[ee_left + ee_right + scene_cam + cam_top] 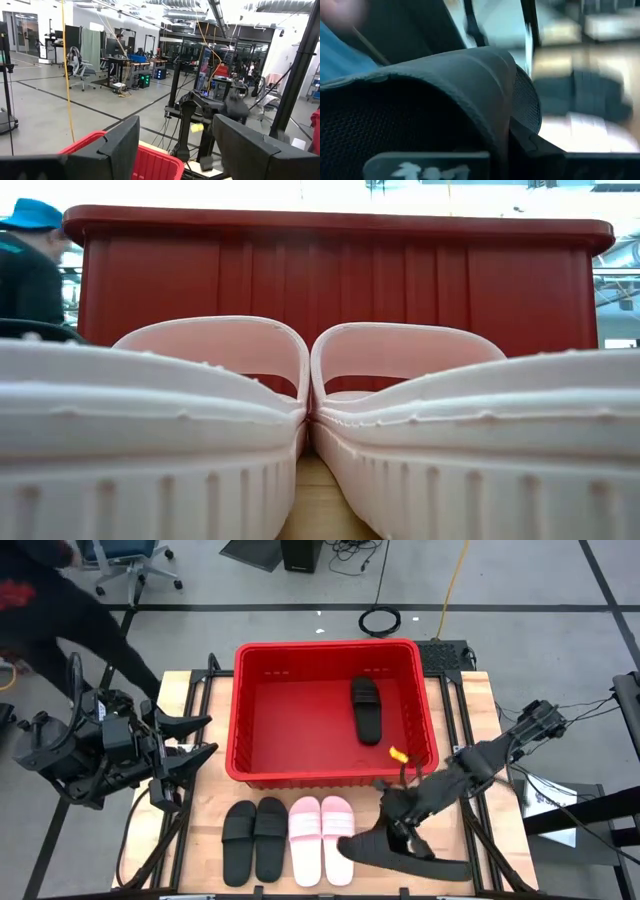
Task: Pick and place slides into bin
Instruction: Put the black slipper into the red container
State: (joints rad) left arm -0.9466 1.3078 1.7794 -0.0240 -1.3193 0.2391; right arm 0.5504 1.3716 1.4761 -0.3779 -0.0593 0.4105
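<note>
The red bin (330, 775) stands at the table's far middle with one black slide (365, 708) lying in it. Two black slides (255, 839) and two pale pink slides (322, 838) lie side by side on their soles near the front edge. The pink pair fills the low view (310, 440), with the bin (340, 275) behind it. My right gripper (397, 820) is shut on another black slide (400, 852) at the front right. My left gripper (190, 737) is open and empty, left of the bin. My right gripper holds the black slide by its wide strap (470, 85), which fills the right wrist view and hides the fingertips. The arm comes slanting down from the table's far right. The slide hangs crosswise under the gripper; it is well clear of the table.
A person (45, 600) stands beyond the table's far left corner and also shows in the low view (30, 270). The bin's corner (150, 160) shows between my left fingers. Bare wood lies left of the black pair and right of the bin.
</note>
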